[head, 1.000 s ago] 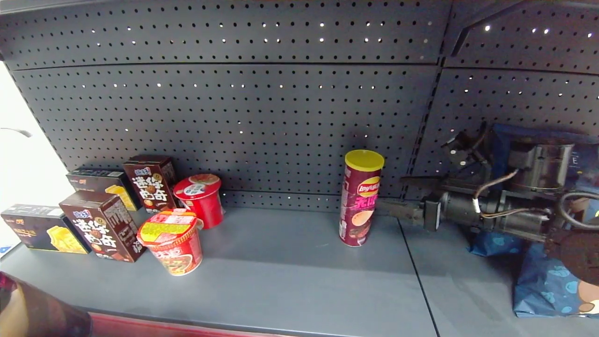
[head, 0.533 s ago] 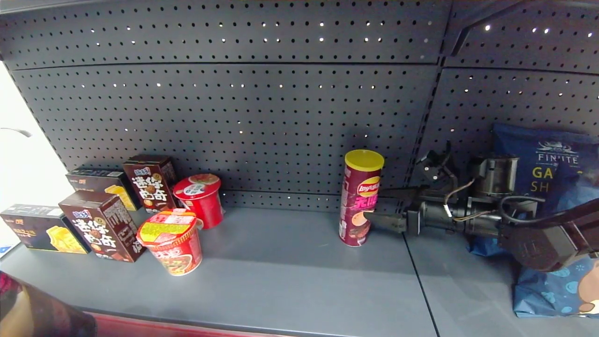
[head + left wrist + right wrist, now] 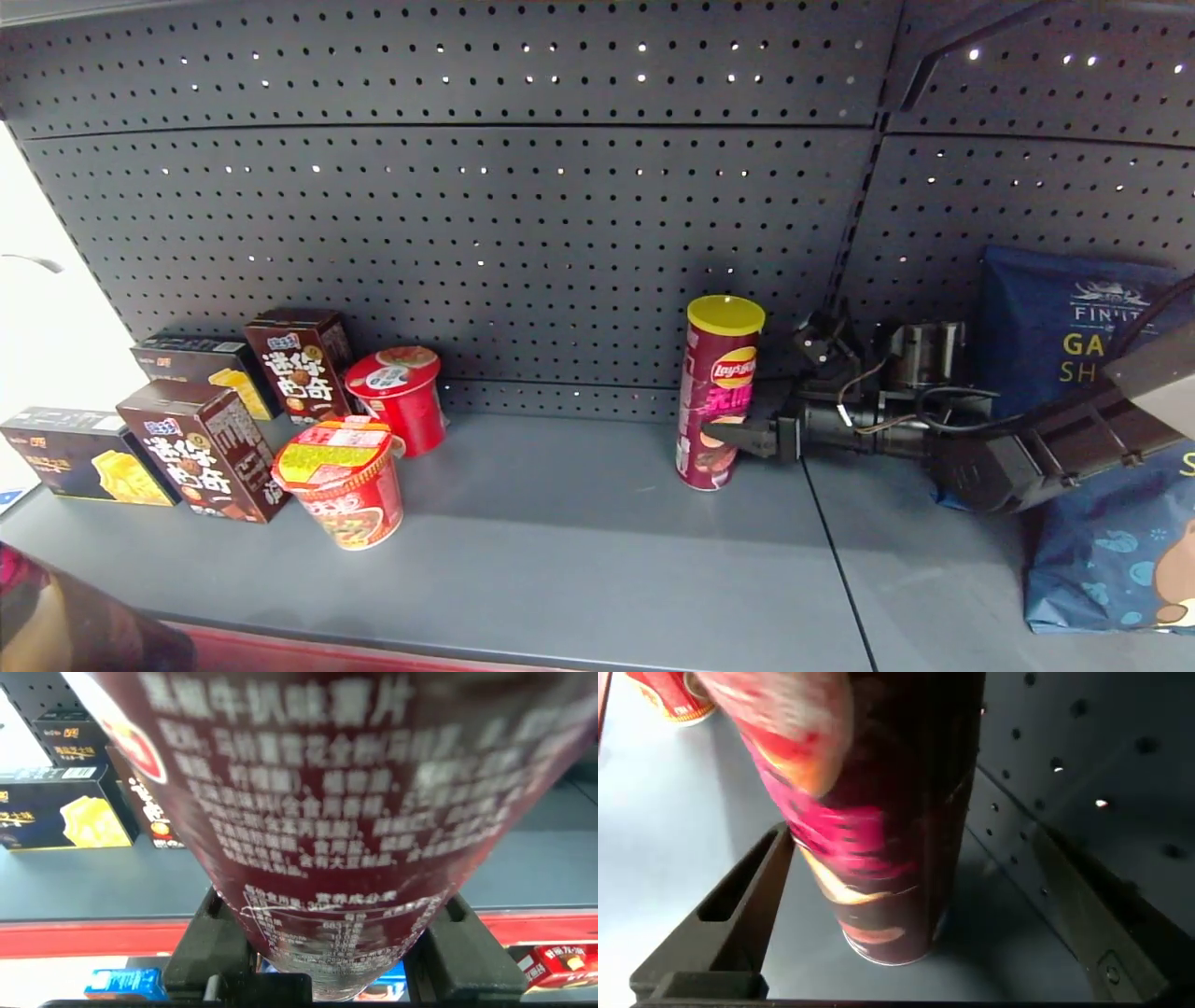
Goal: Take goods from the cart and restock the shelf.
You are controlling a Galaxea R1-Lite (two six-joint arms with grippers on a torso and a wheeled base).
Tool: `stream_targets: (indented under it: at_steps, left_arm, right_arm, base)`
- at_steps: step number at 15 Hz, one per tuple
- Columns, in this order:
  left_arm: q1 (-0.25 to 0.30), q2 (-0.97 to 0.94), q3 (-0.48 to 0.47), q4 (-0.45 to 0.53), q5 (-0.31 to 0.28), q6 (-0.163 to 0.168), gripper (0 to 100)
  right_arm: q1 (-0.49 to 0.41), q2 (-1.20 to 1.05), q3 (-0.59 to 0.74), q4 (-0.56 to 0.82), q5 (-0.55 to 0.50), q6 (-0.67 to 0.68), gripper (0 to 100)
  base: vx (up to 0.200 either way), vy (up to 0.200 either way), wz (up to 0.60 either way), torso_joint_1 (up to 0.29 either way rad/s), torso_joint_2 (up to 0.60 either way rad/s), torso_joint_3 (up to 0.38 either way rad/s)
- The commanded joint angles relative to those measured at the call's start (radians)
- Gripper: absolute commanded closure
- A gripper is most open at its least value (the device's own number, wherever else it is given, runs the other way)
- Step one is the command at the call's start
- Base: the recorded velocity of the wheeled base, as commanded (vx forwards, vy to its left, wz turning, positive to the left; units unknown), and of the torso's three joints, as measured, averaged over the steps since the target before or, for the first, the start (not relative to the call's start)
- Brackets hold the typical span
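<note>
Closest to me, low at the front left corner of the shelf [image 3: 560, 560], my left pincer [image 3: 336, 952] is clamped on a dark red chip can, the held can [image 3: 346, 784], with a finger pressed against each side of it. That can points out ahead of my wrist, over the shelf's red front strip.

Further in on the left, a noodle cup [image 3: 345, 481] with a yellow and red lid stands beside a brown box [image 3: 201, 448], and a low black box [image 3: 84, 455] lies at the far left. Behind these stand a second red cup [image 3: 400, 383], a second brown box [image 3: 299, 359] and another black box [image 3: 205, 369], all close to the back panel.

Toward the middle, well apart from that group, the standing can [image 3: 719, 392] sits on its base near the back of the shelf, yellow lid up. My right pincer [image 3: 747, 415] comes in from the right at the can's lower half and is spread wide around it. My wrist camera shows the fingers [image 3: 738, 915] on either side with a gap between only the right one and the can, so I am straddling it, not squeezing it.

Past my right arm, blue bags [image 3: 1111, 560] rest on the right section of the shelf, one of them upright against the back. Farthest off, the dark pegboard [image 3: 467, 233] closes the shelf behind everything.
</note>
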Motion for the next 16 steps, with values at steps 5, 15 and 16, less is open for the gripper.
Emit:
stream_targets:
  at_steps: [5,15,16]
  left_arm:
    - [-0.001,0.001,0.018,0.0,0.0,0.0,100]
    - [-0.001,0.0,0.03,0.0,-0.001,0.0,100]
    - [-0.001,0.001,0.033,-0.002,-0.001,0.0,100]
  right_arm:
    - [0.024,0.078,-0.033,-0.033,0.002,0.006,0]
    - [0.096,0.026,-0.021,-0.061,-0.064,0.055,100]
    - [0.1,0.007,-0.004,-0.062,-0.07,0.061,100]
  base:
    - [0.0,0.0,0.0,0.0,0.0,0.0]
    - [0.0,0.0,0.0,0.0,0.0,0.0]
    - [0.0,0.0,0.0,0.0,0.0,0.0]
